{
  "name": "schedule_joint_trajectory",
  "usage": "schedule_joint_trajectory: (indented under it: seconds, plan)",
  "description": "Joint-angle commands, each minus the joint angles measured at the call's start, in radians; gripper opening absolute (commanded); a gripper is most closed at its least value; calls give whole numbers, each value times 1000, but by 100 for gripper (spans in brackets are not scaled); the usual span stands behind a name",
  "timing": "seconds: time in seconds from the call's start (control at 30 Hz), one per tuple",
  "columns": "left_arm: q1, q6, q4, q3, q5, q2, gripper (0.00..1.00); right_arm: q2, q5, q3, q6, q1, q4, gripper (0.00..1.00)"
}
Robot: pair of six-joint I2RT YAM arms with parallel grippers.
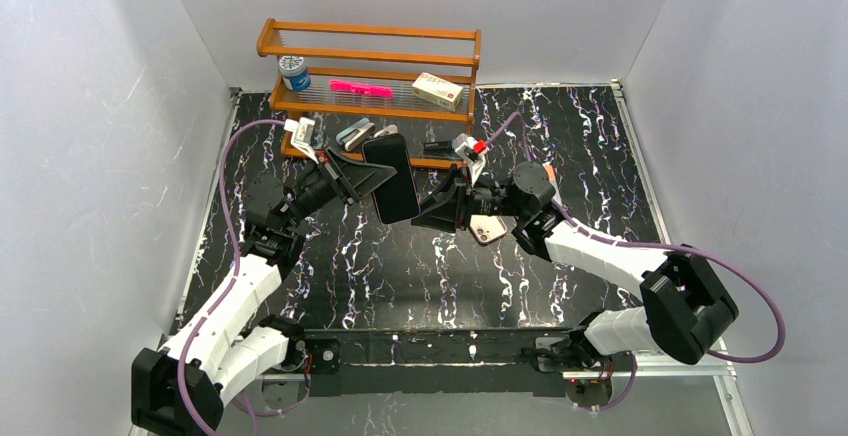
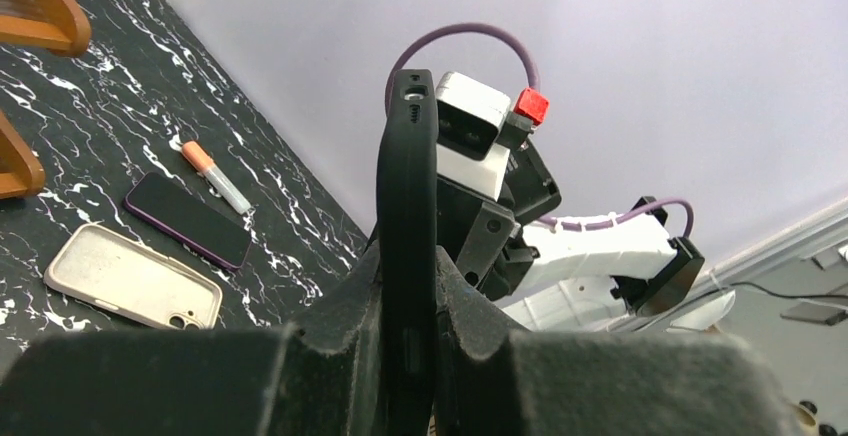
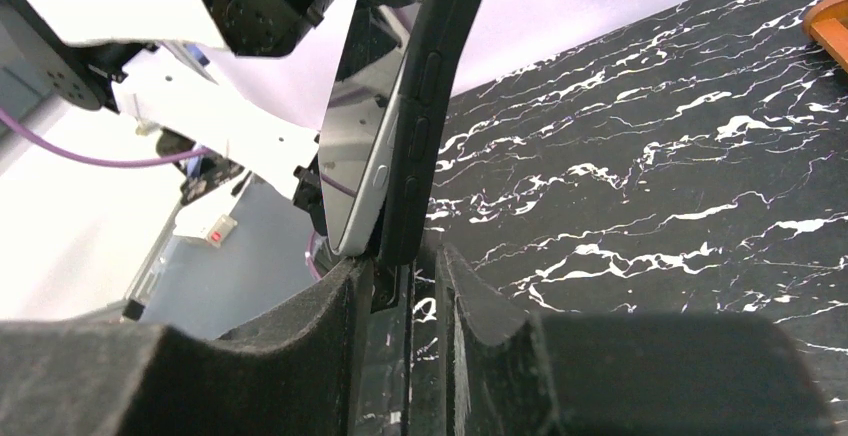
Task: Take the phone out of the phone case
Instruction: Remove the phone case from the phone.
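A phone in a black phone case hangs in the air over the table's middle. My left gripper is shut on its flat faces; in the left wrist view the case stands edge-on between the jaws of that gripper. In the right wrist view the silver-edged phone is tilted partly out of the black case at its lower corner. My right gripper sits just under that corner, jaws narrowly apart, with the corner at the mouth of the gap; it also shows in the top view.
A wooden rack with a jar, a pink item and a box stands at the back. An empty beige case, a dark phone and an orange-capped tube lie on the marbled table under the right arm.
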Motion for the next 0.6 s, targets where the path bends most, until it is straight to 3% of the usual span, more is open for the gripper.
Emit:
schedule_joint_trajectory:
  seconds: [0.0, 0.3, 0.57]
  plan:
    - [-32, -52, 10, -55, 52, -16, 0, -9, 194, 25, 102, 3, 258, 37]
    - [-60, -116, 99, -130, -26, -48, 0, -9, 313, -8, 192, 1, 327, 39]
    - [-71, -173, 160, -197, -131, -83, 0, 26, 306, -5, 297, 1, 415, 41]
